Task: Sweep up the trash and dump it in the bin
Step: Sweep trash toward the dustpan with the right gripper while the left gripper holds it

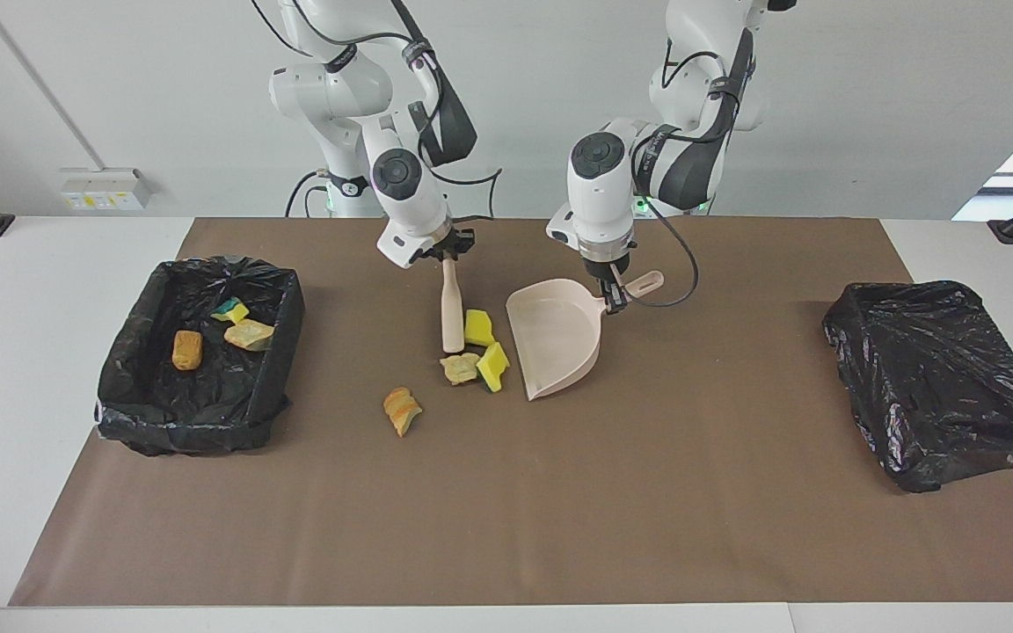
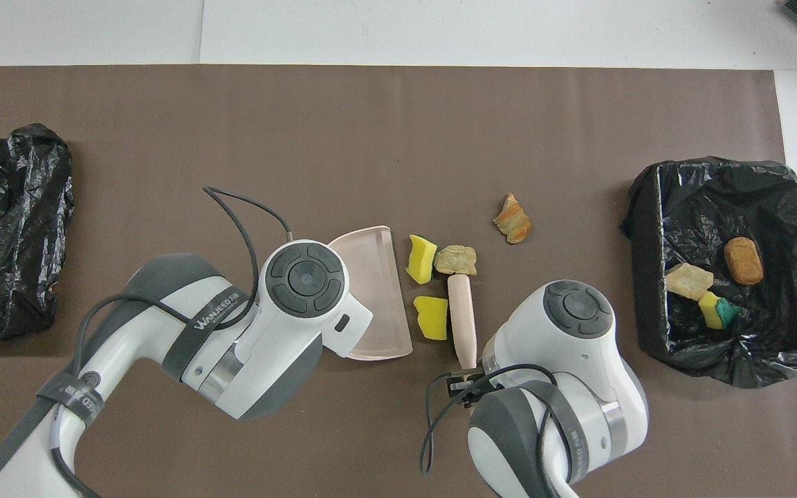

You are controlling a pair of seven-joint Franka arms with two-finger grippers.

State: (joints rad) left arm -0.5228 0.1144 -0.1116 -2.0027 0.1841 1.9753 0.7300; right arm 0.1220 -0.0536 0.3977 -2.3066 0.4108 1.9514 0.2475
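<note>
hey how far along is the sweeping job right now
Done: three pieces lie in the lined bin at the right arm's end. In hand: the right gripper holds the brush against three pieces beside the dustpan, held by the left gripper. Left: the orange-brown lump, farther out, then dumping.

facing: high, toward robots | overhead: steeply down, forward | shared: table [image 1: 506, 527]

Crinkled glossy black plastic bin liner [image 1: 199, 413], matt brown paper-like table cover [image 1: 506, 527], smooth pink plastic dustpan [image 1: 555, 338], porous yellow sponge pieces [image 1: 478, 327], possibly wooden brush handle [image 1: 451, 308]
</note>
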